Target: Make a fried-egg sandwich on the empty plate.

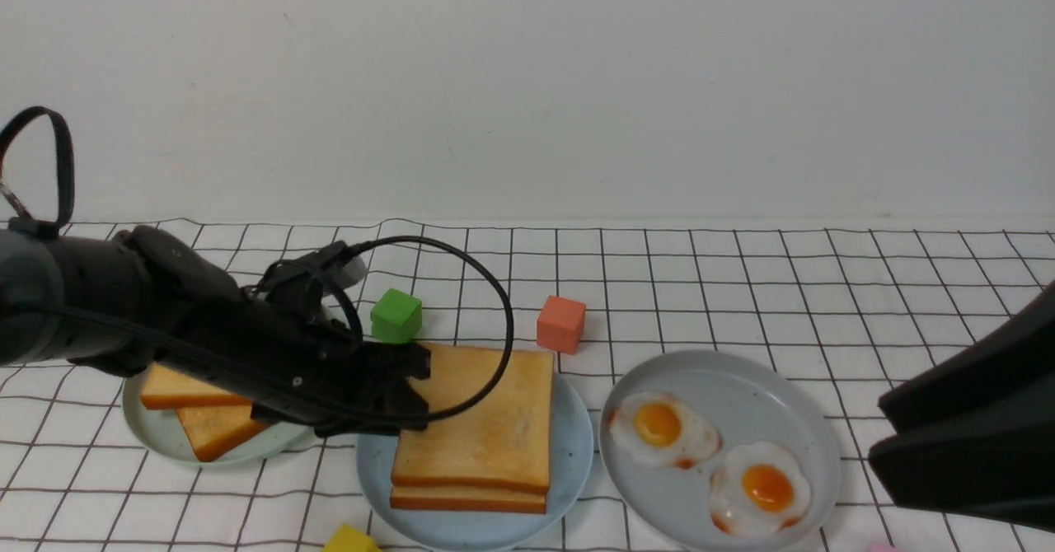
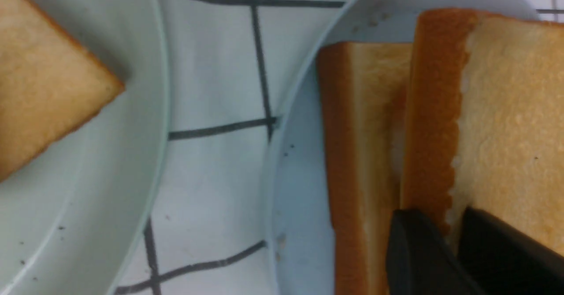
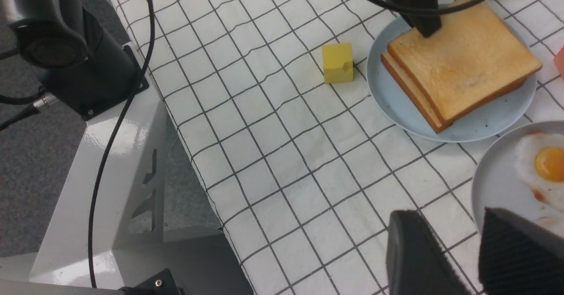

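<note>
Two golden toast slices are stacked on the pale blue plate [image 1: 570, 453]. My left gripper [image 1: 416, 389] is shut on the left edge of the top slice [image 1: 486, 420]. One finger lies on top of it and the other under it, above the lower slice [image 1: 466, 500]. In the left wrist view the gripper [image 2: 440, 218] pinches the crust of the top slice [image 2: 506, 110], and the lower slice [image 2: 352, 154] shows beside it. Two fried eggs [image 1: 659, 428] [image 1: 762, 486] lie on the grey plate [image 1: 742, 375]. My right gripper [image 1: 875, 430] hangs open and empty to the right of the grey plate.
A pale green plate [image 1: 157, 443] at the left holds two more toast slices [image 1: 177, 391], partly hidden by my left arm. A green cube [image 1: 396, 315] and an orange cube [image 1: 561, 324] stand behind the blue plate. A yellow cube [image 1: 350, 540] sits by the front edge.
</note>
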{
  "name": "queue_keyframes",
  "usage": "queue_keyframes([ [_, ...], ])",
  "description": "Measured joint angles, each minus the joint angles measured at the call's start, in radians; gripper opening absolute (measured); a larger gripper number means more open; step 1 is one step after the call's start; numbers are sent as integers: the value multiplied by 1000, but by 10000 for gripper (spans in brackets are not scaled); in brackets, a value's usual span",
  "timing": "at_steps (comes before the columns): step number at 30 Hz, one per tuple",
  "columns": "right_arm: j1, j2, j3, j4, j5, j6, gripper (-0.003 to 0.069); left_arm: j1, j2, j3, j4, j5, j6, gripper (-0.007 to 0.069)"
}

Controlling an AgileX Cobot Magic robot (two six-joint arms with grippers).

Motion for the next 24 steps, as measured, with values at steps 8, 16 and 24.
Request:
queue_keyframes([
  [8,0,0,0,0,6,1,249,0,11,0,-10,-10,2,149],
  [16,0,0,0,-19,9,1,247,0,-25,-1,19,14,0,412],
  [24,0,-59,91,-90,-128,59,136,0,-224,-109,273,158,-173,545],
])
